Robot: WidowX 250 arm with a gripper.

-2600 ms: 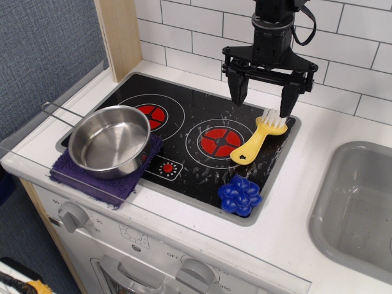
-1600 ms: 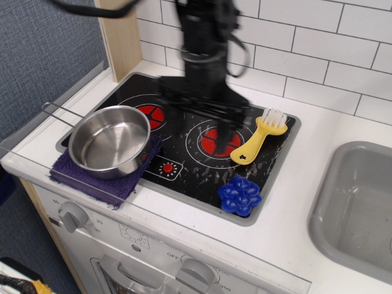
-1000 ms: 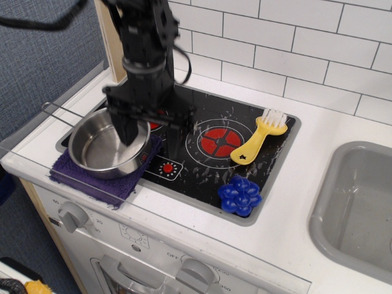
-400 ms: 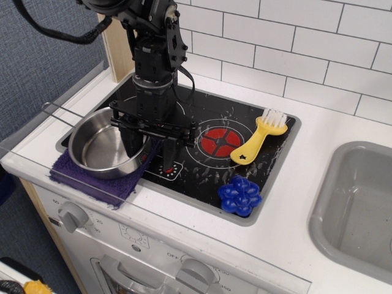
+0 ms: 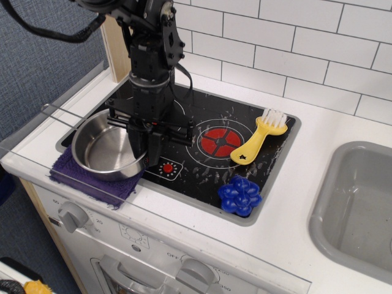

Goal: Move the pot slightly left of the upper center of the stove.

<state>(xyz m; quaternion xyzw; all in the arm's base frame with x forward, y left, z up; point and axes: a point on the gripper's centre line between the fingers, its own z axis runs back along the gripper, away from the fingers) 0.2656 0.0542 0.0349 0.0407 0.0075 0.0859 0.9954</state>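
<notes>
The shiny steel pot (image 5: 104,147) sits on a purple cloth (image 5: 86,179) at the front left corner of the black stove (image 5: 202,166). Its wire handle (image 5: 61,114) points left. My gripper (image 5: 146,152) reaches straight down at the pot's right rim. Its two fingers stand close together, one inside the pot wall and one outside, pinching the rim. The arm hides the left burner. The right burner (image 5: 219,139) shows.
A yellow brush (image 5: 258,136) lies on the stove's right side and a blue knobbly toy (image 5: 240,195) sits at its front right corner. A grey sink (image 5: 355,202) is at the right. A wooden post (image 5: 116,43) and tiled wall stand behind.
My gripper swung from the stove's back right across to the pot, came down over its right rim, and its fingers closed together on the rim. The pot shifted a little.
</notes>
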